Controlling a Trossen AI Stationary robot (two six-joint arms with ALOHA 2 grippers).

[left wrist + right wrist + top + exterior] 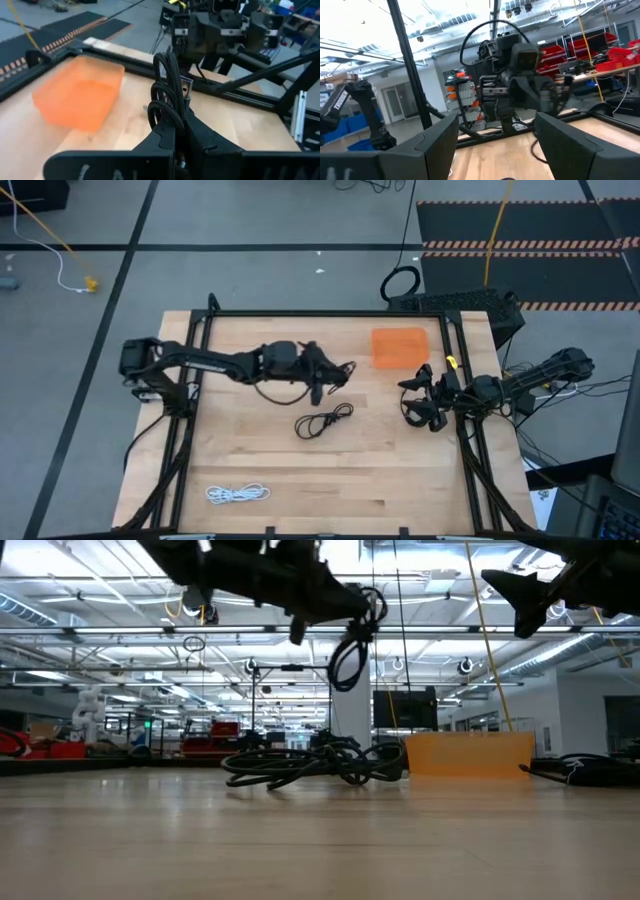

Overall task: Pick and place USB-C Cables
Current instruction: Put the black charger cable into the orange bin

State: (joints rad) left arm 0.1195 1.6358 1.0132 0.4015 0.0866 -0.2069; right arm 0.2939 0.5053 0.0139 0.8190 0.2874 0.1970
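1. Fingers of my left gripper [335, 375] are pinched on a black cable [167, 92]; from the left wrist view its loops stand up out of the closed jaws, and a plug end shows beside them.
2. From the low view that held cable [352, 645] hangs clear above the table [400, 480], well off the wood.
3. My right gripper [418, 402] waits at the table's 3 o'clock edge; its fingers [440, 137] stand wide apart with nothing between them.
4. A second black cable [325, 421] lies loose on the wood near the centre, just toward 6 o'clock from the left gripper.
5. A white cable [238, 494] lies coiled at about 7 o'clock, well apart from both arms.
6. An orange tray [400, 346] sits toward 1 o'clock; I cannot make out anything inside it.
7. From the low view, the cable on the table partly hides the tray's left end.
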